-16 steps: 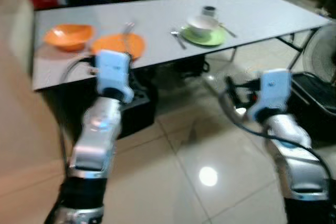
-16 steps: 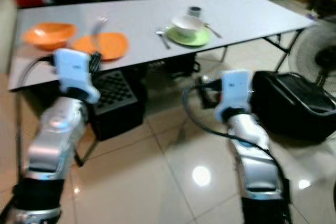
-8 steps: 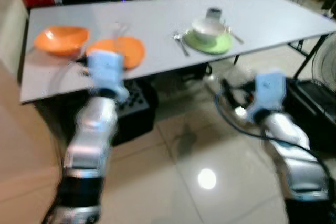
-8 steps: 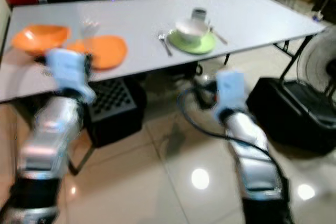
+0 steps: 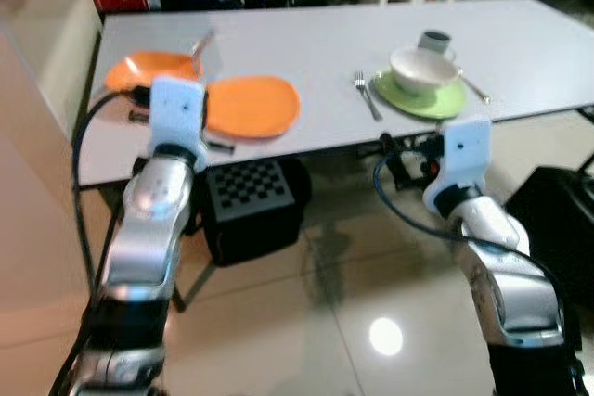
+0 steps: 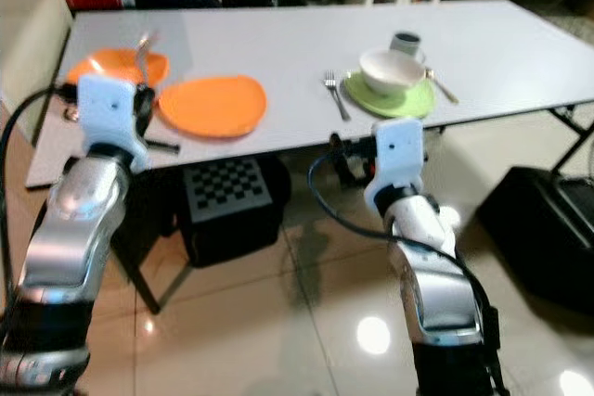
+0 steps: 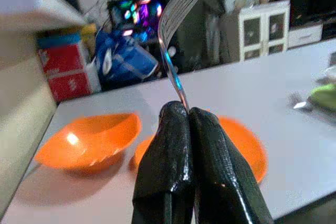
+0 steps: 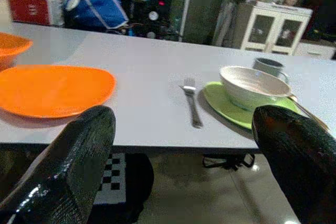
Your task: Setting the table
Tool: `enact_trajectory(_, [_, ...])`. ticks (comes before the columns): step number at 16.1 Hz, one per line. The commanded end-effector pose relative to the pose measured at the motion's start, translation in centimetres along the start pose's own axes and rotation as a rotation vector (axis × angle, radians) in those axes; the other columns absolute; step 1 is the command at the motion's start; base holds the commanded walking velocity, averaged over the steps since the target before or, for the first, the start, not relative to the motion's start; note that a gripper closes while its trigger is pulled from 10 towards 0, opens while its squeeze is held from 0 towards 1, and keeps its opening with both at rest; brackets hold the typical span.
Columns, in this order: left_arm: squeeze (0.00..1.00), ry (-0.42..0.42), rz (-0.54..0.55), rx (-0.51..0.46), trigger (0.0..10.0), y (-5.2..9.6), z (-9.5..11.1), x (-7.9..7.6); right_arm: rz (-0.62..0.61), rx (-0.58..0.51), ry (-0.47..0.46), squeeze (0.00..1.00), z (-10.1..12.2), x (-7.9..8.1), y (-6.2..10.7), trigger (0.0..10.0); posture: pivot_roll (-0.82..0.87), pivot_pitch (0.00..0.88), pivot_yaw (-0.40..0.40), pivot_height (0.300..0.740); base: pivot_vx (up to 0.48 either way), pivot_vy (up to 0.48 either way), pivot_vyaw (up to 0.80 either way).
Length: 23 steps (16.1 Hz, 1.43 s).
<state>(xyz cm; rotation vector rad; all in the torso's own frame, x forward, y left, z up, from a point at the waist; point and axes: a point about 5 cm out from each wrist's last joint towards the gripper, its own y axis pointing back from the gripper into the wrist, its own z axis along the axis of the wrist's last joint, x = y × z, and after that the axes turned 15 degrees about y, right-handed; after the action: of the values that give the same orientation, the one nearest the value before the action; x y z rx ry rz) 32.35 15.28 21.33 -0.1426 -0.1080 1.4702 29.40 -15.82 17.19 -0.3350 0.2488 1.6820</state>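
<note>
Your fork [image 7: 177, 30] stood clamped by its handle between the pressed-together fingers of the left gripper [image 7: 189, 114], tines up toward 12 o'clock, raised at the near left end of the white table [image 5: 306, 39]. In the left wrist view you had the orange bowl [image 7: 86, 140] at 9 o'clock of the fingers and the orange plate [image 7: 239, 142] just behind them; the head views hid that grip behind the wrist housing. Your right gripper [image 8: 189, 150] hung just in front of the table's near edge, higher than its top, fingers spread wide and holding nothing. Its wrist view showed a second fork [image 8: 191, 103] lying at 9 o'clock of the green plate [image 8: 226, 103], which carried a white bowl [image 8: 252, 85], with a grey cup [image 8: 270, 66] behind.
</note>
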Motion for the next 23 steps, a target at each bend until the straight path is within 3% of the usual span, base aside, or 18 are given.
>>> enact_trajectory(1, [0.0, -0.023, -0.034, 0.002, 10.0, -0.2, 0.5, -0.6, -0.019, 0.002, -0.016, 0.0, -0.2, -0.1, 0.0, 10.0, 0.08, 0.0, -0.033, 0.74, 0.352, 0.0, 0.0])
enact_trajectory(4, [0.0, -0.026, -0.044, 0.017, 10.0, -0.3, 0.7, -0.2, -0.034, 0.002, -0.031, 0.0, -0.1, 0.3, 0.4, 10.0, 0.07, 0.0, -0.003, 0.74, 0.352, 0.0, 0.0])
enact_trajectory(9, [0.0, -0.011, -0.081, 0.053, 10.0, -0.3, 0.0, -1.1, -0.053, 0.015, -0.025, 0.0, -0.5, -0.2, 0.6, 10.0, 0.07, 0.0, -0.002, 0.74, 0.355, 0.0, 0.0])
enact_trajectory(16, [0.0, -0.018, -0.107, 0.151, 10.0, 2.0, -2.1, -0.7, -0.018, 0.05, 0.006, 0.0, -1.2, -0.5, 1.0, 10.0, 0.08, 0.0, -0.037, 0.74, 0.352, 0.0, 0.0])
enact_trajectory(19, [0.0, 0.005, -0.128, 0.16, 10.0, 2.1, -2.2, -1.3, -0.006, 0.052, 0.005, 0.0, -1.0, 0.0, 1.2, 10.0, 0.05, 0.0, -0.03, 0.74, 0.351, 0.0, 0.0])
enact_trajectory(23, [0.0, 0.015, -0.159, 0.174, 10.0, 1.8, -2.5, -2.4, -0.015, 0.082, -0.03, 0.0, -1.4, -0.7, 1.8, 10.0, 0.04, 0.0, -0.019, 0.74, 0.351, 0.0, -0.2])
